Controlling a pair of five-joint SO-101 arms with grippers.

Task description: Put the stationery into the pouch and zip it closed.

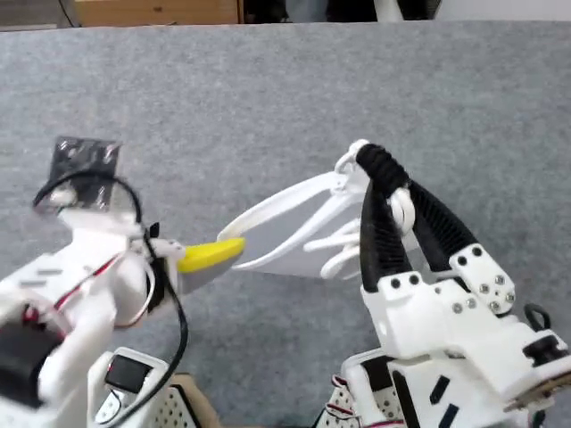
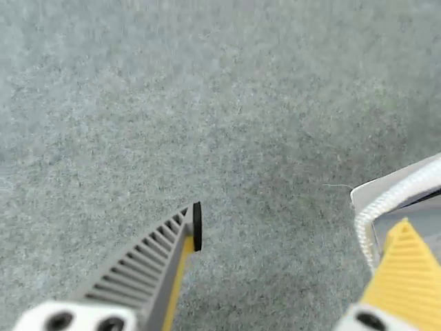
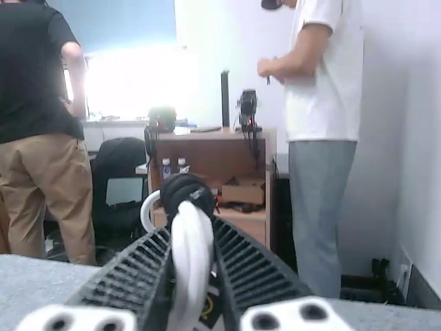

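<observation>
While the right tool (image 1: 360,162) stands closed on the pouch (image 1: 294,223), pinching it at its raised end, the pouch hangs tilted above the grey bench (image 1: 268,89). Its long white body slopes down from that held end towards the left arm. In the right wrist view the dark ribbed fingers (image 3: 251,265) of that tool (image 3: 189,210) press from both sides on a white strip of the pouch (image 3: 189,262). A white loop (image 3: 147,210) curls out just beside their tips. In the high view the same loop (image 1: 346,161) sits at the pouch's held end, touching the tool's tip. Pale shapes (image 1: 330,241) show on the side of the pouch near the right arm; what they are I cannot tell.

At the pouch's opposite, lower end sits the left tool (image 1: 207,260), its yellow fingertip (image 1: 212,253) right at the pouch's edge. The left wrist view shows this tool (image 2: 300,227) spread wide. Its grey ribbed finger (image 2: 148,265) is well apart from the pouch (image 2: 400,178). Its yellow finger (image 2: 406,269) lies at the pouch's corner, just beside the white corded rim (image 2: 363,227). Whether that finger is inside the pouch's mouth or only against it, I cannot tell. Between the two fingers lies bare bench (image 2: 207,103).
</observation>
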